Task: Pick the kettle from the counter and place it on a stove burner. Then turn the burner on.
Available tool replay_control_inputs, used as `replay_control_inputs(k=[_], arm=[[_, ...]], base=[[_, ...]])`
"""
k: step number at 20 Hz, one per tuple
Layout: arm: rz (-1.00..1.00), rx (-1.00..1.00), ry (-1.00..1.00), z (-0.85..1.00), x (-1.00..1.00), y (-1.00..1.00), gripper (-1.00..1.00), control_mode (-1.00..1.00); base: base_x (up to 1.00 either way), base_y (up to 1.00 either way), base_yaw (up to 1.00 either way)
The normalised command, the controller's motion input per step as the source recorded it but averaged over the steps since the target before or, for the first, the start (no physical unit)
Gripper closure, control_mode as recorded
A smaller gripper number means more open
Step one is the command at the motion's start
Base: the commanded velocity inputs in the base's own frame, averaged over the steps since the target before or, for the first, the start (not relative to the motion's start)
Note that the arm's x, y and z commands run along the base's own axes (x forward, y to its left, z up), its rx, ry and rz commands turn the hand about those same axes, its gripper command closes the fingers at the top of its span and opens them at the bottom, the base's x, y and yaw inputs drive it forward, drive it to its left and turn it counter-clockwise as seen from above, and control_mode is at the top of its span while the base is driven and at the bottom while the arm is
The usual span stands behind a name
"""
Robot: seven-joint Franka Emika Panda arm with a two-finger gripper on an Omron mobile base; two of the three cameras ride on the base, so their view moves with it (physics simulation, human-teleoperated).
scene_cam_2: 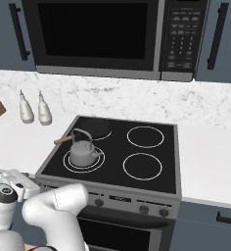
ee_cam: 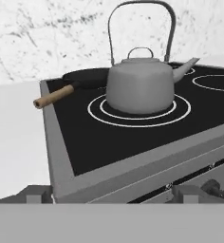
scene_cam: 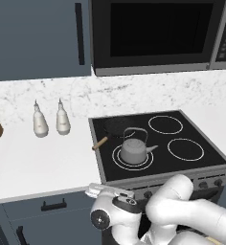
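Observation:
The small grey kettle [scene_cam: 133, 150] [scene_cam_2: 83, 153] [ee_cam: 140, 85] stands upright on the front-left stove burner [scene_cam: 118, 160] [scene_cam_2: 67, 161] [ee_cam: 133, 119], inside its two white rings, spout pointing right. My gripper [scene_cam: 110, 192] [scene_cam_2: 18, 179] [ee_cam: 111, 195] hangs low in front of the stove's front-left corner, a short way from the kettle and facing it. It is open and holds nothing. One dark fingertip [ee_cam: 38, 194] shows near each bottom corner of the hand view. The white counter [scene_cam: 38, 158] [scene_cam_2: 210, 157] runs on both sides of the cooktop.
A dark pan [scene_cam: 116, 125] [scene_cam_2: 95, 128] [ee_cam: 88, 76] with a wooden handle [ee_cam: 52, 96] sits behind the kettle. Two white bottles [scene_cam: 50, 120] [scene_cam_2: 35, 111] stand on the left counter. Control knobs [scene_cam_2: 144, 209] [ee_cam: 213, 185] line the stove front. A microwave [scene_cam: 153, 33] hangs above.

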Motion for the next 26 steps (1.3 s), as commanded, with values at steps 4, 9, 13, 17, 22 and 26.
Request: replay_control_inputs(k=[4, 9, 13, 17, 22, 26], arm=[[0.00, -0.10, 0.00, -0.26, 0.16, 0.37, -1.00, -1.00], [-0.06, -0.06, -0.07, -0.12, 0.41, 0.26, -1.00, -1.00], [-0.11, -0.04, -0.02, -0.44, 0.28, 0.32, -1.00, -1.00], [-0.02, -0.01, -0.01, -0.77, 0.01, 0.27, -1.00, -1.00], [0.00, 0.00, -0.09, -0.57, -0.35, 0.04, -1.00, -1.00], [0.00, 0.00, -0.14, -0.47, -0.47, -0.05, -1.00, -1.00]], base=[[0.00, 0.00, 0.00], [0.00, 0.00, 0.00], [0.00, 0.00, 0.00], [0.00, 0.00, 0.00], [0.00, 0.00, 0.00], [0.00, 0.00, 0.00]])
